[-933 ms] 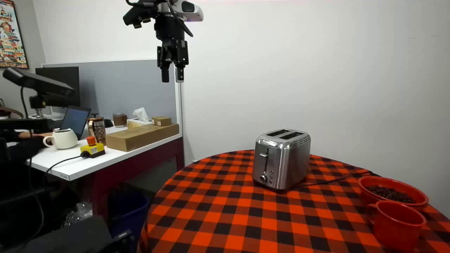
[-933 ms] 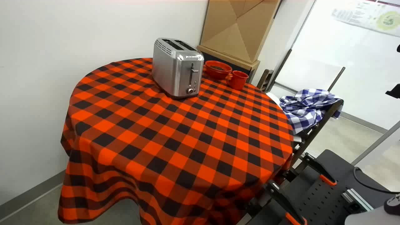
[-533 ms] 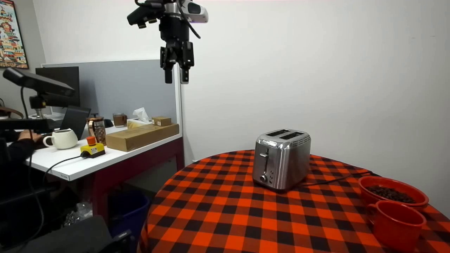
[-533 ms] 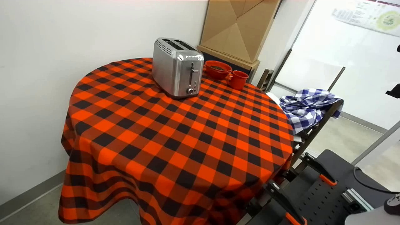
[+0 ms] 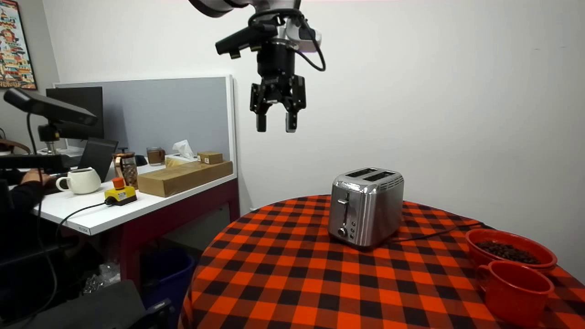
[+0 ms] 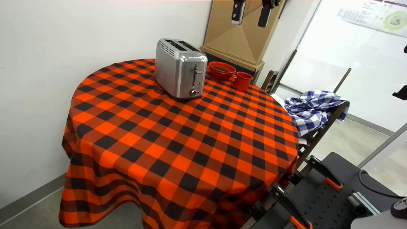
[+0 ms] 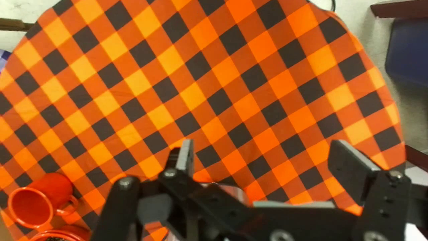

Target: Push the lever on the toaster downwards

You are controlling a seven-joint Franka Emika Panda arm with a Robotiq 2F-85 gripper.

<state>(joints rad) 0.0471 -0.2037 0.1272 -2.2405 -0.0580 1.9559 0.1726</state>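
Note:
The silver toaster [image 5: 365,210] stands upright on the checkered table; it also shows in an exterior view [image 6: 178,70]. Its lever [image 5: 343,201] is near the top of the slot on the front face; the lever also shows in an exterior view [image 6: 197,72]. My gripper [image 5: 276,124] hangs in the air, well above the height of the toaster and apart from it. Its fingertips show at the top of an exterior view [image 6: 250,19]. In the wrist view the gripper [image 7: 262,150] is open and empty. There its linkage mostly hides the toaster [image 7: 234,190], and the lever is hidden.
A red mug [image 5: 518,292] and a red bowl of dark beans [image 5: 512,249] stand on the red-black tablecloth [image 5: 283,265]. A black cord [image 5: 434,234] runs from the toaster. The wall is behind. A white desk [image 5: 100,217] with boxes stands beside the table.
My gripper has moved right and down in an exterior view, and its fingertips have come into the top of an exterior view. The gap between the fingers looks wider. The toaster and lever are unchanged.

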